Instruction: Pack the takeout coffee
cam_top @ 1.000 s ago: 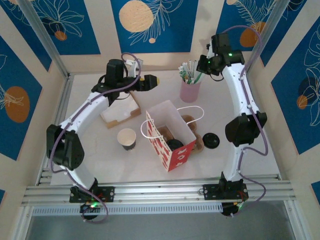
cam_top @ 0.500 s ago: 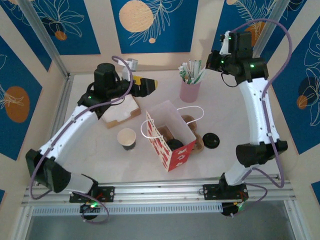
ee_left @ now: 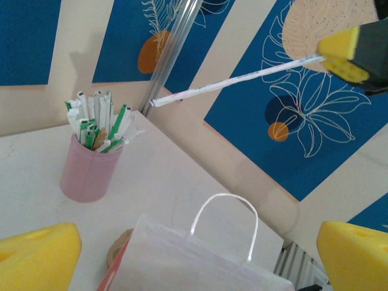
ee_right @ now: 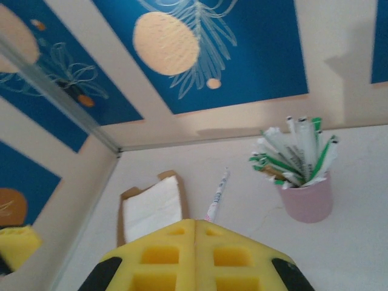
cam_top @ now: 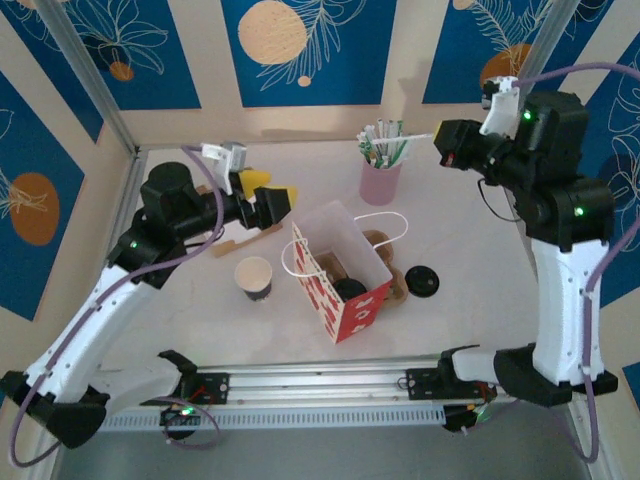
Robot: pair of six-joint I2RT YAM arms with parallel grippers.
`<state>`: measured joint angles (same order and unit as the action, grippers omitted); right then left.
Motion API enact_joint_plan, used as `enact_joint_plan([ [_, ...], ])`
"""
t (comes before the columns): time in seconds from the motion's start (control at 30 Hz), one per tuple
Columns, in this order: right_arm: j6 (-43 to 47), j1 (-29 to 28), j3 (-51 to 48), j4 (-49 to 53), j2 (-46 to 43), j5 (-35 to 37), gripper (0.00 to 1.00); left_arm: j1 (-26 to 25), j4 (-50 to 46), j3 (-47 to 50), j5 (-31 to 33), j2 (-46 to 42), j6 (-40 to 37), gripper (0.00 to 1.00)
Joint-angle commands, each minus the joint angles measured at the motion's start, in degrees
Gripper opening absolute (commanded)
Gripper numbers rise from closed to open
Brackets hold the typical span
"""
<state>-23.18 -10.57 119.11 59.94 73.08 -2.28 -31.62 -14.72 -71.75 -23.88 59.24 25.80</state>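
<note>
1. Our right gripper [ee_right: 195, 229], clamped shut, pinches a wrapped straw [ee_left: 236, 79] by its end.
2. We see it level, pointing left above the pink cup [cam_top: 380, 182].
3. The right arm stands tall; left gripper [cam_top: 268, 192] gapes.

Blue leaf-print wall [cam_top: 340, 75], alu. rail [cam_top: 320, 379]

Blue leaf-print walls [cam_top: 330, 60], white tabletop [cam_top: 450, 220]
</note>
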Motion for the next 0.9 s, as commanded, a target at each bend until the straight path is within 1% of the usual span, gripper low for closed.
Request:
enact_joint_plan([
  [0.0, -1.2, -0.5, -0.9, 2.8, -1.9, -7.9, 0.05, -0.7, -4.0, 2.2, 2.0, -4.1, 1.3, 1.00],
  [0.13, -2.2, -0.9, -2.0, 3.5, -3.8, -14.3, 0.05, -0.8, -7.9, 4.9, 3.0, -7.8, 1.9, 1.00],
  [0.2, -2.6, -1.4, -3.2, 3.3, -4.7, -16.4, 0.05, -0.7, -9.4, 6.3, 3.3, -9.3, 2.2, 1.00],
  [0.4, -2.5, -4.9, -7.6, 4.1, -5.9, -18.6, 0.05, -0.8, -13.0, 9.9, 4.1, -12.2, 2.9, 1.00],
  [0.47, -2.2, -6.8, -8.8, 4.7, -5.8, -17.6, 0.05, -0.8, -13.4, 11.0, 4.3, -12.9, 3.2, 1.00],
  [0.63, -0.8, -12.2, -10.8, 7.2, -5.2, -12.3, 0.05, -0.8, -13.4, 12.9, 4.9, -14.4, 3.8, 1.00],
  [0.87, 0.5, -18.0, -12.9, 10.2, -3.6, -5.6, 0.05, -0.8, -12.4, 13.5, 4.1, -13.3, 4.2, 1.00],
])
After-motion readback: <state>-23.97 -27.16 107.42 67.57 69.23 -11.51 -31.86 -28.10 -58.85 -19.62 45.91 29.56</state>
